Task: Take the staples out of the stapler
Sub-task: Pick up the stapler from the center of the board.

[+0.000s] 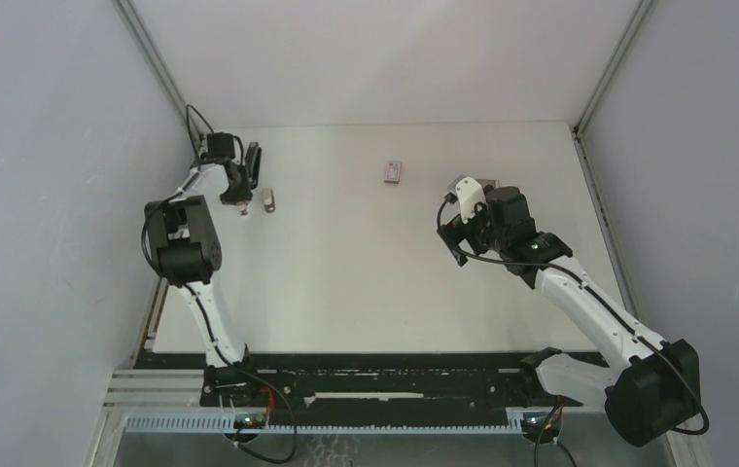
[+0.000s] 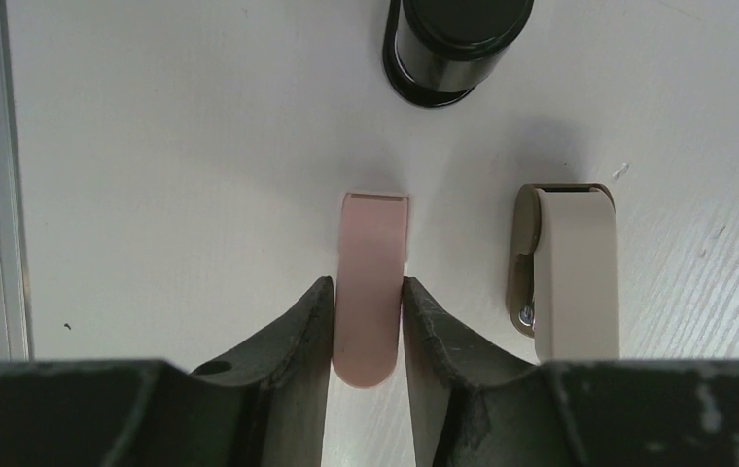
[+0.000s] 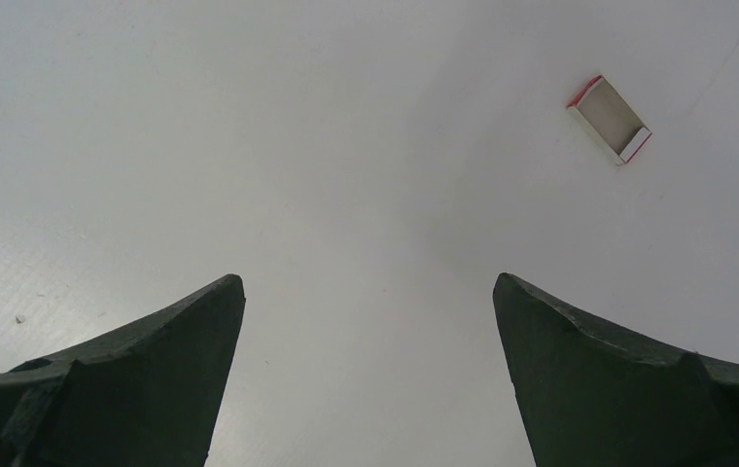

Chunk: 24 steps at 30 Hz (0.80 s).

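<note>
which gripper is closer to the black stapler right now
left. the left gripper sits just short of the black stapler, closed on a pink item; the right gripper hangs open far off on the robot's right

The slim black stapler [image 1: 254, 157] lies lengthwise near the far-left corner, untouched.

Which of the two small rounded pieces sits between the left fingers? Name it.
The pink piece, with the left fingers against both its sides. The beige piece lies apart beside it, outside the fingers.
</note>
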Each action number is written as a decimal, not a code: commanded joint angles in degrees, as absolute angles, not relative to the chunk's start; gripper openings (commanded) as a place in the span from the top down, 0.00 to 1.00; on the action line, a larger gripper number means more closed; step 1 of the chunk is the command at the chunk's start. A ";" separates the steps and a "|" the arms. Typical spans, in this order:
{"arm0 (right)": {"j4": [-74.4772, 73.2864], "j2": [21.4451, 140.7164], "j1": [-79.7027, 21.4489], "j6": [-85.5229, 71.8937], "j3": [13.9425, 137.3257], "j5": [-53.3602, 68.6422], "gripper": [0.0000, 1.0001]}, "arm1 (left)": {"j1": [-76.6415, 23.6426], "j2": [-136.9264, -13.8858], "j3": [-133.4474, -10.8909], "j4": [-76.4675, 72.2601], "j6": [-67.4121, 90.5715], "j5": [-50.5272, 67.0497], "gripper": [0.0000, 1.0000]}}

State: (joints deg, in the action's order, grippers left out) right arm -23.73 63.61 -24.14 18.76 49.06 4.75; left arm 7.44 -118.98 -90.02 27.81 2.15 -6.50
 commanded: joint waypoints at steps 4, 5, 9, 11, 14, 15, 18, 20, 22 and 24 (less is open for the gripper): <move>-21.45 62.76 -24.69 19.50 49.00 4.04 0.00 | 7.12 -116.92 -92.12 28.62 3.20 -8.04 0.74; -21.45 62.74 -24.65 19.49 48.98 4.02 0.00 | 7.16 -116.83 -91.97 28.71 3.29 -8.20 0.76; -21.17 62.59 -24.72 19.75 48.69 3.87 0.00 | 7.17 -115.79 -91.10 29.17 3.85 -9.30 0.79; -20.99 62.62 -24.72 19.92 48.55 3.78 0.00 | 7.12 -114.70 -90.38 29.51 4.47 -9.72 0.80; -20.99 62.64 -24.74 20.02 48.54 3.74 0.00 | 7.18 -111.66 -88.35 29.54 5.70 -8.72 0.80; -21.00 62.67 -24.71 20.01 48.49 3.76 0.00 | 7.20 -110.49 -87.32 29.42 6.16 -8.14 0.80; -20.84 62.75 -24.80 20.11 48.39 3.87 0.00 | 7.13 -106.45 -84.36 29.40 7.24 -5.61 0.80; -20.76 62.75 -24.82 20.15 48.29 4.02 0.00 | 7.13 -103.35 -82.05 29.39 7.81 -3.92 0.83; -20.66 62.84 -24.85 20.25 48.10 4.16 0.00 | 7.14 -100.74 -80.00 29.61 8.22 -1.98 0.84; -20.65 62.84 -24.84 20.39 48.08 4.57 0.00 | 6.68 -98.16 -78.21 30.07 8.26 -0.29 0.84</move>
